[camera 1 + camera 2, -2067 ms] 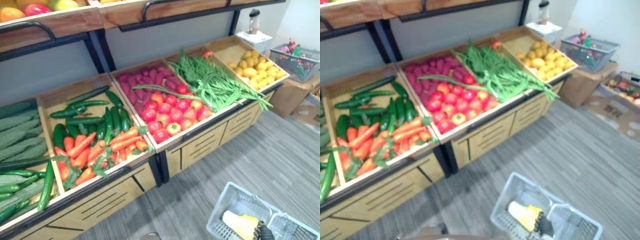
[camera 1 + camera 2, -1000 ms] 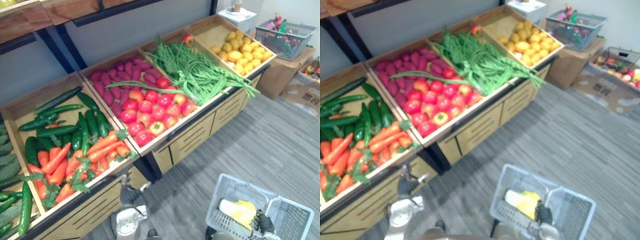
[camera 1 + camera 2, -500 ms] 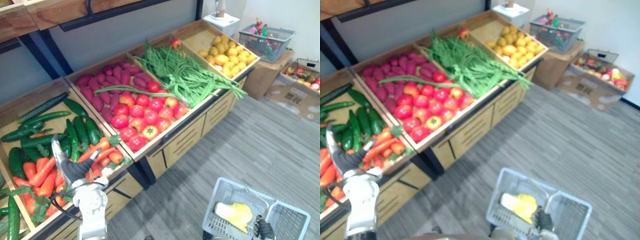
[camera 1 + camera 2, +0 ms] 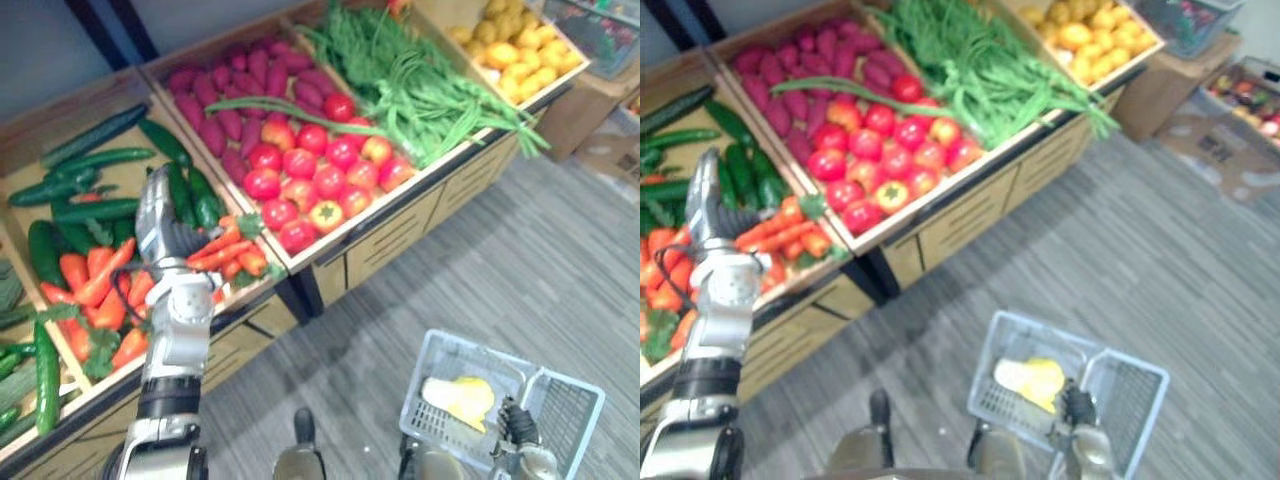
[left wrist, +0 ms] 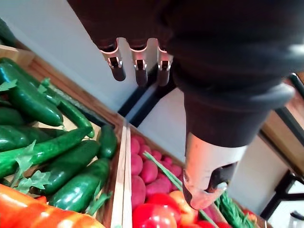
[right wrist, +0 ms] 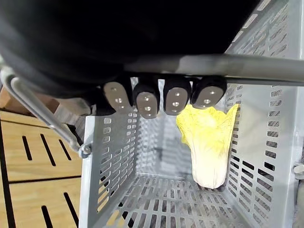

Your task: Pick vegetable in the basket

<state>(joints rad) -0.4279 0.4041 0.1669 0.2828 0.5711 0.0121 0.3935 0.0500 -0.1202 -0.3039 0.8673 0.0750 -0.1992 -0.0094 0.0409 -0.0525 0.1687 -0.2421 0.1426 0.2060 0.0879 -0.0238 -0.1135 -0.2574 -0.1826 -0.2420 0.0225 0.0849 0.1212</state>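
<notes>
Cabbage [image 4: 455, 397] lies flat on floor of grey basket [image 4: 578, 425]. Long axis runs across basket: pale stem end toward robot's left, yellow leafy end toward right hand [image 4: 512, 424].

Right hand fingers [image 6: 147, 102] curled round basket handle [image 6: 228, 66].

Left hand [image 4: 163, 228] flat, fingers straight, thumb apart, holds nothing. It hovers over carrots [image 4: 215, 250], tips toward cucumbers [image 4: 95, 210].

Half second before, left hand was at near end of carrots; now farther in. Cabbage keeps same place in basket.
</notes>
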